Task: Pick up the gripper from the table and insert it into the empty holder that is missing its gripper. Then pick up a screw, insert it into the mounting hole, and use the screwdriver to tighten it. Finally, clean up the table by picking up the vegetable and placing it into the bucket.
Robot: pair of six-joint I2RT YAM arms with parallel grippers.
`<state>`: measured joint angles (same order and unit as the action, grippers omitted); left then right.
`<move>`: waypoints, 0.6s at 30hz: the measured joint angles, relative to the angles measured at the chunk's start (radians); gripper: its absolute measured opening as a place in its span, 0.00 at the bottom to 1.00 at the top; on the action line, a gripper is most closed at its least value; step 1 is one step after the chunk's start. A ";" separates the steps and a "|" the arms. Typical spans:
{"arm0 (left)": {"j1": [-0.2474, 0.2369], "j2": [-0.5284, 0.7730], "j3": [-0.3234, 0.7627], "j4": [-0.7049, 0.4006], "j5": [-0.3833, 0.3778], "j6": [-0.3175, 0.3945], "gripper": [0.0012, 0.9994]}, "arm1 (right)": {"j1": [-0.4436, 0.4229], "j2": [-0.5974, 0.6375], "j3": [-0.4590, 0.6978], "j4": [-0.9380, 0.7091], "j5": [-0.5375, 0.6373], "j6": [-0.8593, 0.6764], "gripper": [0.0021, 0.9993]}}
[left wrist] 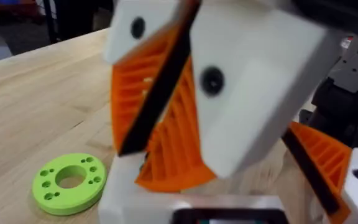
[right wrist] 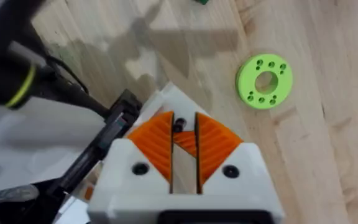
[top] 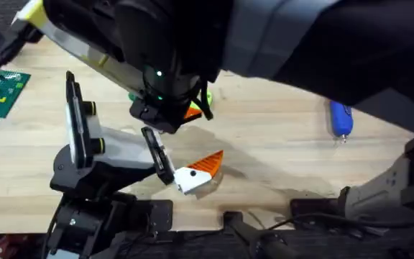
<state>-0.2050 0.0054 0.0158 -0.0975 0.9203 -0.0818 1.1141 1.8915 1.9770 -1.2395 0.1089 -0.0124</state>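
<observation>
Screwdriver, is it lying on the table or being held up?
Lying down: the screwdriver rests flat on the table, on the right side, with nothing gripping it.

White-orange hand (left wrist: 166,134) close over wooden table (left wrist: 36,93); green ring (left wrist: 69,183) beside; gripper (left wrist: 328,168) behind.

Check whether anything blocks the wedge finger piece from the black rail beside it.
Nothing visible does. The white-and-orange wedge finger piece is part of the left gripper, held above the wooden table, with its white block right at the end of the slanted black rail.
</observation>
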 joint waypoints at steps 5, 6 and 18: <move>0.000 0.000 0.000 0.000 0.000 0.000 0.98 | -0.007 0.000 0.000 0.002 0.007 0.001 0.41; 0.000 0.000 0.000 0.000 0.000 0.000 0.98 | -0.009 0.000 0.000 0.002 0.008 0.004 0.45; 0.000 0.000 0.000 0.000 -0.004 -0.010 0.98 | -0.023 0.000 0.000 0.002 0.043 0.008 0.81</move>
<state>-0.2050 0.0055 0.0158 -0.0978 0.9160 -0.0919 1.0915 1.8915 1.9774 -1.2373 0.1519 -0.0040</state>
